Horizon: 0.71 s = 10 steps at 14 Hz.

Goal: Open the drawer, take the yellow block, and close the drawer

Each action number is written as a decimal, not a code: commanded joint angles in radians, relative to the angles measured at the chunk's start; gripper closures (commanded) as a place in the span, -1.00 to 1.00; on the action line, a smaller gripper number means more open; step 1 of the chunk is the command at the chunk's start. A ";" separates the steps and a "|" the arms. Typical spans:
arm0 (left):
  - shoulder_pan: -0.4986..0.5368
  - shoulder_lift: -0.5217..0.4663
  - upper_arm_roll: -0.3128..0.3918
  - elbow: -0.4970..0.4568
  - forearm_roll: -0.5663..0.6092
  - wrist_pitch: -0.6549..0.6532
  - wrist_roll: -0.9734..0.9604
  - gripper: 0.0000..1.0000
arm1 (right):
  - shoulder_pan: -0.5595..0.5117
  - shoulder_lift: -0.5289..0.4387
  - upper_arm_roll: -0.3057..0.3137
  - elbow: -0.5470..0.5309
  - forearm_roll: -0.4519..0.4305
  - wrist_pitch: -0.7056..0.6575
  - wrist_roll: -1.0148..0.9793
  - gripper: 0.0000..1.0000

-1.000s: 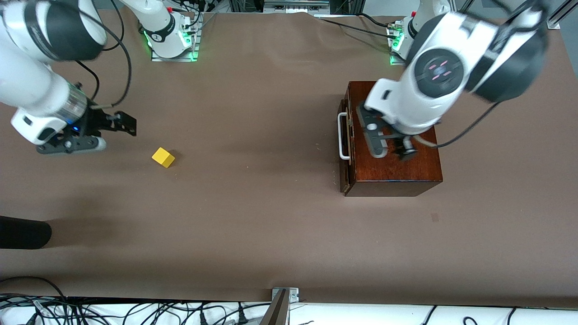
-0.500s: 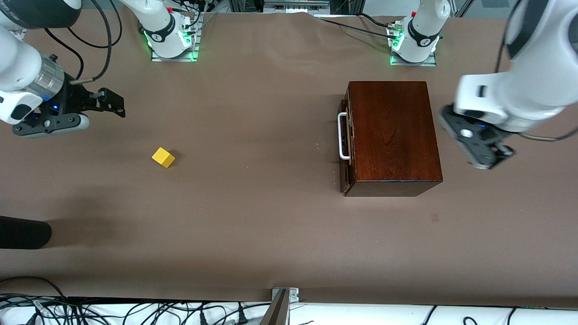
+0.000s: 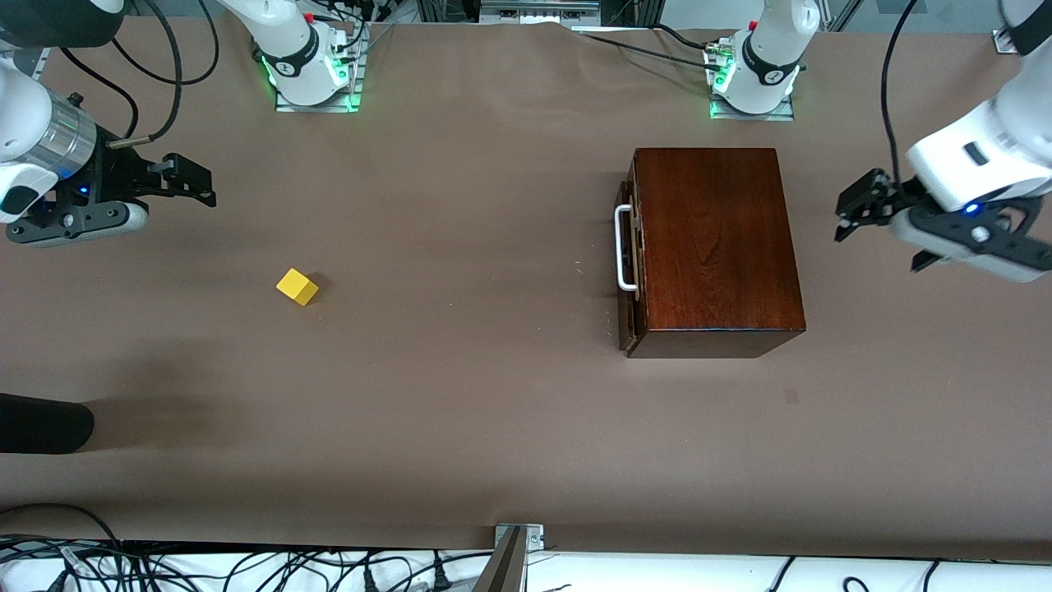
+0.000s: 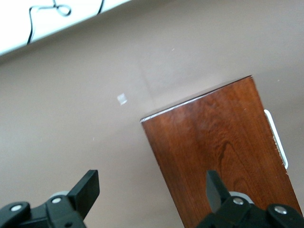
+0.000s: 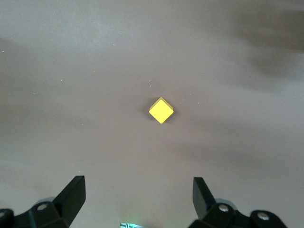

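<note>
The drawer (image 3: 628, 259) of the dark wooden box (image 3: 715, 247) is pushed in, its front and white handle (image 3: 622, 247) at the box's 9 o'clock side in the front view, facing the right arm's end of the counter (image 3: 493, 411). The block (image 3: 297, 287) sits out on the bare counter, well apart from the box toward the right arm's end, touched by nothing.

The right pincer (image 3: 193, 183) hangs in the air over the counter at the right arm's end, at about 10 o'clock from the block in the front view. Its fingers (image 5: 73, 194) are spread wide and hold nothing; the block (image 5: 161, 110) shows between and ahead of them in the right wrist view.

The left pincer (image 3: 859, 210) hangs over the counter at the left arm's end, at 3 o'clock from the box and clear of it. Its fingers (image 4: 88, 187) are also spread wide and empty, with the box (image 4: 223, 156) and handle (image 4: 277, 137) below in the left wrist view.
</note>
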<state>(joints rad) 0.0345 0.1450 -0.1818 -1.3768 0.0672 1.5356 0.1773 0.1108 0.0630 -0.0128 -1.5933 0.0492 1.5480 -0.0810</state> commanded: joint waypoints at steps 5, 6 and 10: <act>-0.068 -0.143 0.147 -0.234 -0.056 0.043 -0.136 -1.00 | -0.002 0.026 -0.024 0.067 0.000 -0.017 -0.014 -1.00; -0.067 -0.165 0.147 -0.264 -0.070 0.043 -0.183 -1.00 | -0.002 0.028 -0.024 0.069 -0.006 -0.010 -0.011 -1.00; -0.065 -0.185 0.147 -0.295 -0.072 0.041 -0.190 -1.00 | 0.003 0.034 -0.021 0.072 -0.051 -0.003 -0.003 -1.00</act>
<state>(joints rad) -0.0184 -0.0016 -0.0499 -1.6270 0.0197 1.5537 -0.0002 0.1100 0.0824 -0.0360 -1.5513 0.0207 1.5518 -0.0831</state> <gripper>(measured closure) 0.000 0.000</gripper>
